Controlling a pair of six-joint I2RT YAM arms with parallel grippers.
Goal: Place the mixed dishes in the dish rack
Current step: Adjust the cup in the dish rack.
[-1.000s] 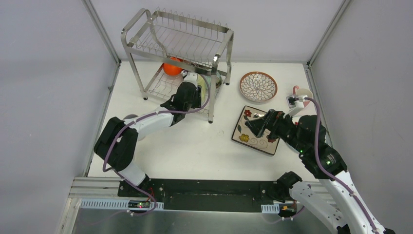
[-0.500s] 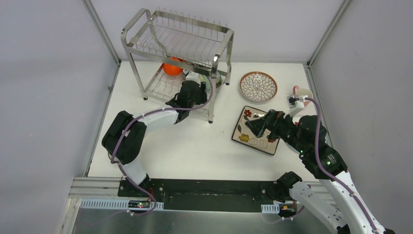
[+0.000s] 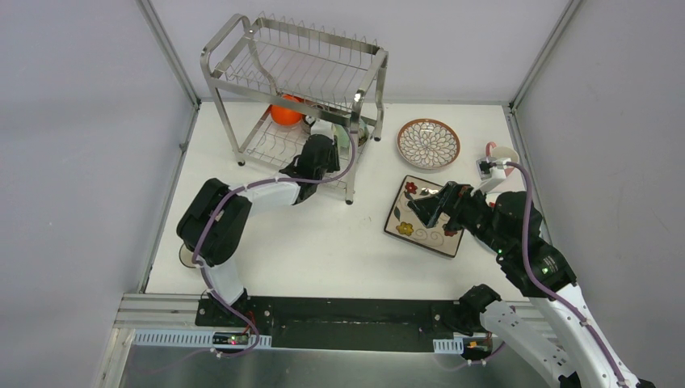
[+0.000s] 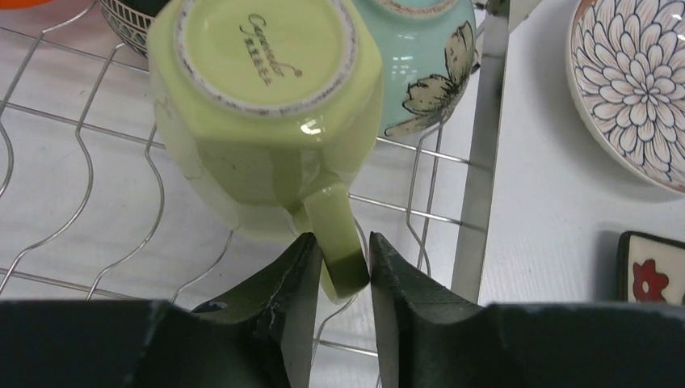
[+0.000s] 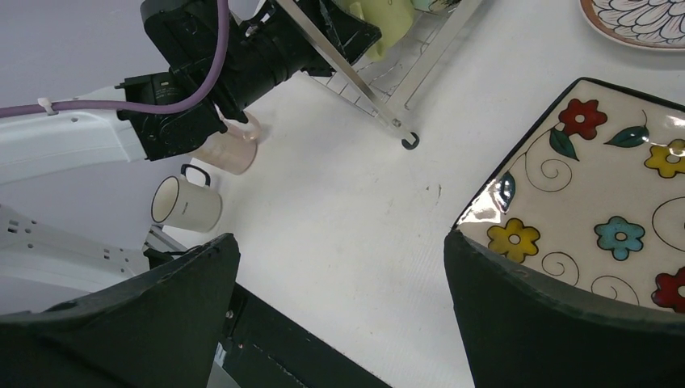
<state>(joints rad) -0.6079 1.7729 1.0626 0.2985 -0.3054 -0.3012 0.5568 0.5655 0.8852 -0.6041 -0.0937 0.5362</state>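
In the dish rack (image 3: pixel 299 65), the left hand (image 4: pixel 342 252) pinches the yellow-green mug (image 4: pixel 258 113) by its handle.

The left arm (image 3: pixel 258 194) folds sharply at the elbow and reaches far forward and to the right. The left gripper (image 4: pixel 341 271) has its jaws pinched on the handle of a mug (image 4: pixel 266 105). The right arm (image 3: pixel 525 250) leans forward and left, and the right gripper (image 5: pixel 339 259) points nearly level to the left over the tabletop with its jaws spread wide.

The yellow-green mug (image 4: pixel 266 121), base showing, is tilted over the dish rack's (image 4: pixel 478 162) lower shelf beside the mint bowl (image 4: pixel 428 48)
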